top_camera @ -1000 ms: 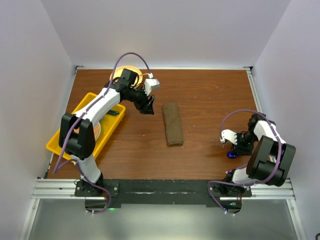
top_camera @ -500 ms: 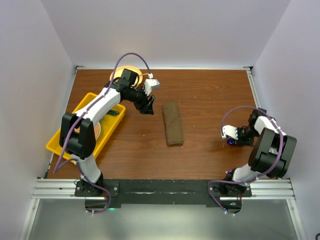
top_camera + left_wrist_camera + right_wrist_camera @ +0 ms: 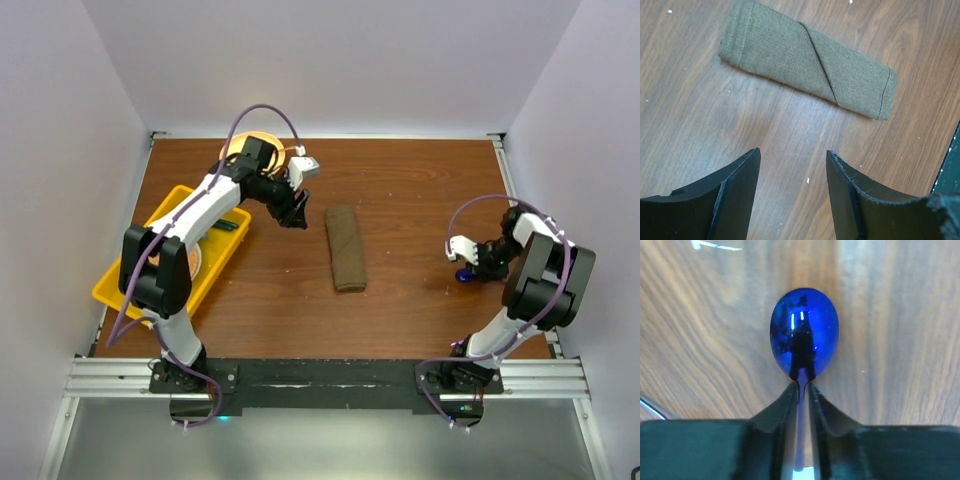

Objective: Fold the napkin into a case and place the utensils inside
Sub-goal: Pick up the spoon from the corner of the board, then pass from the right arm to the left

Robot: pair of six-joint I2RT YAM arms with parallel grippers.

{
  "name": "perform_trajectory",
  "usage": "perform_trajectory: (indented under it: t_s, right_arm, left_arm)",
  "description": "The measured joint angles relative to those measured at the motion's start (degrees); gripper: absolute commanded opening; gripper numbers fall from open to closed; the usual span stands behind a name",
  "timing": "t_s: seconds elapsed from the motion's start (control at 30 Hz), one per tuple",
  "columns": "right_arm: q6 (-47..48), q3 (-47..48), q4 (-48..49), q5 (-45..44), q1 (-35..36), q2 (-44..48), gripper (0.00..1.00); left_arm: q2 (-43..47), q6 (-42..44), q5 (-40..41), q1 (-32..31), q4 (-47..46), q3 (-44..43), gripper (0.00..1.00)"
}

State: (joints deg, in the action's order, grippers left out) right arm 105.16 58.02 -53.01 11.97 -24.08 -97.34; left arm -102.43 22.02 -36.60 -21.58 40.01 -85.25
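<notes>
Glossy and blue-purple, the spoon (image 3: 804,332) sits bowl-down on the wooden table (image 3: 420,180) at the right side. The right gripper (image 3: 802,386) is pinched tight on its thin handle just behind the bowl, and the handle runs back between the fingers. We judge the spoon to be light and stiff but slick. With so narrow a handle between flat pads it could swivel or slide once lifted, so a hold close to the bowl, as here, looks sensible, and any tilt should be slow. The case (image 3: 345,248) lies in the middle of the table, well to the left of the spoon, its long side running from near to far. It is soft olive-brown cloth, and the left wrist view shows a diagonal fold line across it and a stitched hem at one end. We cannot tell from these views which end is the mouth. The left gripper (image 3: 792,170) hovers just to the left of the case with its fingers spread and nothing between them. We expect the cloth to be limp and light, so it is likely to skid or bunch if the spoon pushes against it. The place to take hold is the top layer at the opening, while the lower layer is pressed to the wood.
</notes>
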Motion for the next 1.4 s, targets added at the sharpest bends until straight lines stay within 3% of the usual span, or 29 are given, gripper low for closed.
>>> perform_trajectory:
  t_s: [0.23,0.4,0.57,0.73,0.87,0.97,1.17,1.4]
  right_arm:
    - [-5.2,8.5,-5.6,4.4,0.4,-6.3,0.00]
    - [-11.6,22.8,-15.6,14.4,1.6,-9.0,0.00]
    - [-28.2,42.5,-19.2,32.5,6.9,-9.8,0.00]
    - [-45.7,51.4,-20.7,50.4,17.3,-11.1,0.00]
    - [-57.4,51.1,-21.7,63.0,23.3,-13.6,0.00]
    - [-63.6,47.0,-22.3,67.2,23.9,-14.8,0.00]
    - [-71.1,40.9,-23.1,69.2,26.4,-14.7,0.00]
    - [-78.9,38.4,-23.1,70.5,32.8,-10.3,0.00]
  left_arm:
    - [-0.4,-4.5,-3.4,4.4,-1.9,-3.0,0.68]
    - [-0.1,-8.1,-5.7,8.3,-8.6,-3.3,0.70]
    - [1.4,-10.8,-9.6,10.1,-20.8,-3.0,0.70]
    - [2.4,-10.4,-15.1,9.9,-35.7,-2.5,0.68]
    - [5.5,-7.8,-19.9,8.8,-45.3,0.7,0.65]
    - [7.0,-6.7,-23.1,5.9,-50.0,1.6,0.60]
    - [8.2,-9.5,-29.7,-1.6,-62.4,7.6,0.52]
    - [8.2,-12.1,-35.3,-2.7,-71.8,12.2,0.45]
